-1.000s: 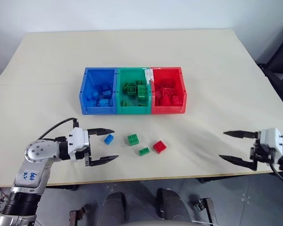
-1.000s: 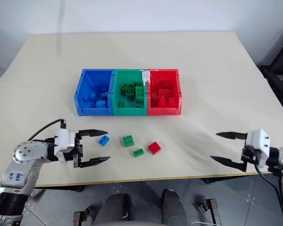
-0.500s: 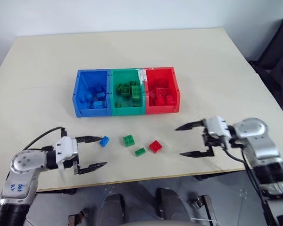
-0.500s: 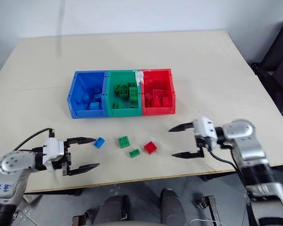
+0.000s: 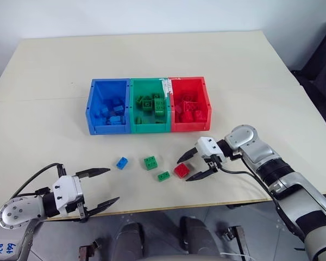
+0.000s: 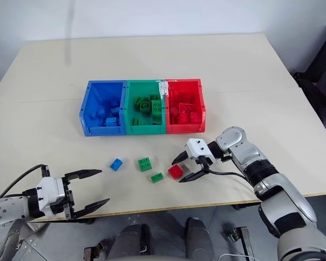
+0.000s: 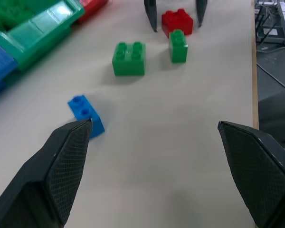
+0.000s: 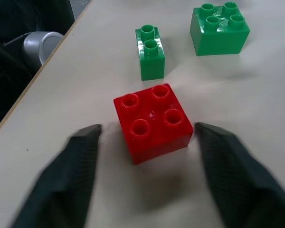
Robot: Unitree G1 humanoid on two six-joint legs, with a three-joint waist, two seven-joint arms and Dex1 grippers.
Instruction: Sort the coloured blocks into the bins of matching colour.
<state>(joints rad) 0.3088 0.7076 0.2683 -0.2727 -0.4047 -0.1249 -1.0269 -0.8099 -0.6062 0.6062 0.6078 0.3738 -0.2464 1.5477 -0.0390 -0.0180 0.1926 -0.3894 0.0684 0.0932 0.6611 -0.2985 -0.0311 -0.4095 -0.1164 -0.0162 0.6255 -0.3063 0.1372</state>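
1. On the pale table, near its front edge at the robot's left, the left gripper hovers with its two black fingers spread wide and nothing between them.
2. Just ahead of it lies a small blue brick, alone on the tabletop, close to one fingertip in the left wrist view but not touched.
3. Farther right sit a square green brick and a narrower two-stud green brick, near each other but apart.
4. Next comes the red four-stud brick, flat on the table between the fingers of the right gripper; the jaws stand partly open on either side of it, with a gap showing only at the left side in the right wrist view.
5. Behind the loose bricks, the three joined bins run blue bin, green bin, red bin, each holding bricks of its own colour.
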